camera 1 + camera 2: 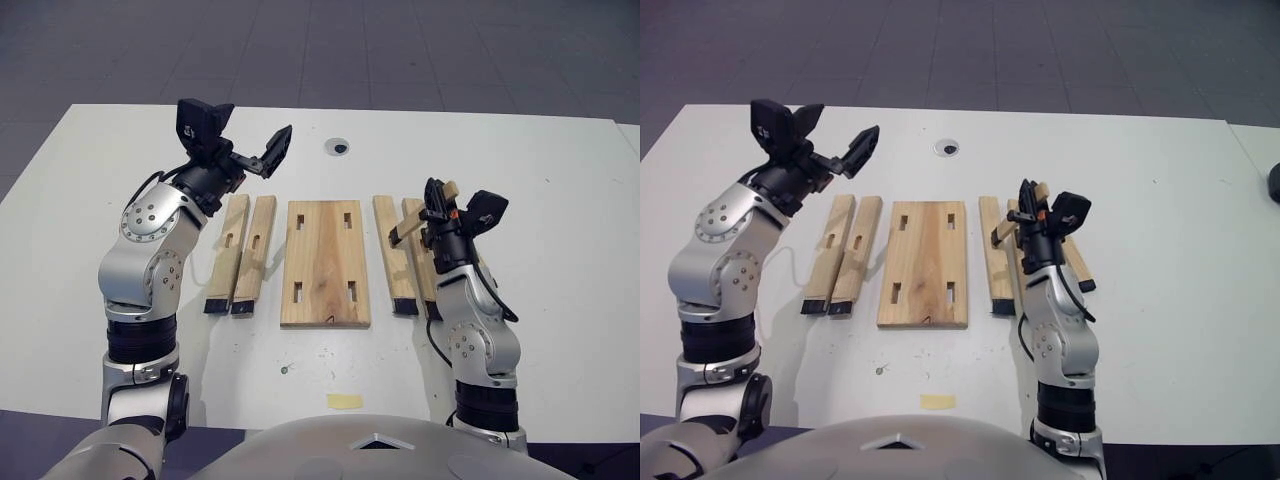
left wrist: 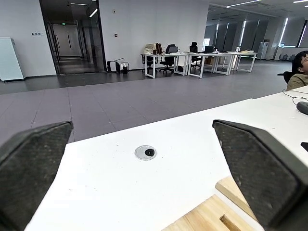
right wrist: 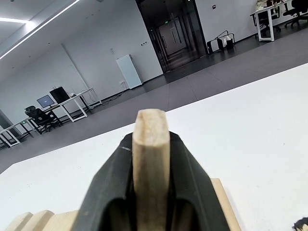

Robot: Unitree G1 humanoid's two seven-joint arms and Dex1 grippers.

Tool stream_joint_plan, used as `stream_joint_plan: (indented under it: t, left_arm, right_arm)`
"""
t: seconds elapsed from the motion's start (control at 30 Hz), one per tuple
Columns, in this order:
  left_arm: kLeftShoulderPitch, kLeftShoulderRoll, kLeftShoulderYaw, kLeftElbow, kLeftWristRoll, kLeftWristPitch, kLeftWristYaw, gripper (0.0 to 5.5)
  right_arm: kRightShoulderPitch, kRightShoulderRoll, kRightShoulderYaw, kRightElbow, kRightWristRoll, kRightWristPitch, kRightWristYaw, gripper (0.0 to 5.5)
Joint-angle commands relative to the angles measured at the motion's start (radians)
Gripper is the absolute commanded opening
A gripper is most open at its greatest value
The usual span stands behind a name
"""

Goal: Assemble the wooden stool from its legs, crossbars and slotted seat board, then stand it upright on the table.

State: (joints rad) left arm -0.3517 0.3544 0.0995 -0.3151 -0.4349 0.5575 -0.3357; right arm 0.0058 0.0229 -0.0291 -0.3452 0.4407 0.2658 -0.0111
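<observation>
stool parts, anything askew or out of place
Mostly tidy: the seat board lies flat, with the left legs and right legs parallel beside it. The odd ones: a crossbar clamped in the right gripper, held slantwise above the right legs, and another piece lying slanted beside that arm.

Both arms wear rounded silver shells with black bands at the joints. The left arm has 2 caps ringed with screws (dark dots) and a black cable; the left gripper is black, its fingers wedge-shaped.
</observation>
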Motion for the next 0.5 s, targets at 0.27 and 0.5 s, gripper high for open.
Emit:
stream_joint_plan:
  t: [0.27,0.5]
  left_arm:
    - [0.008,0.002,-0.012,0.012,0.034,-0.009,-0.003,5.4]
    - [-0.004,0.0,-0.024,0.014,0.054,-0.001,-0.01,5.4]
  right_arm:
    - [0.008,0.013,-0.002,0.052,-0.068,0.007,-0.008,0.41]
    - [0.01,0.039,-0.019,0.059,-0.053,0.003,-0.005,0.41]
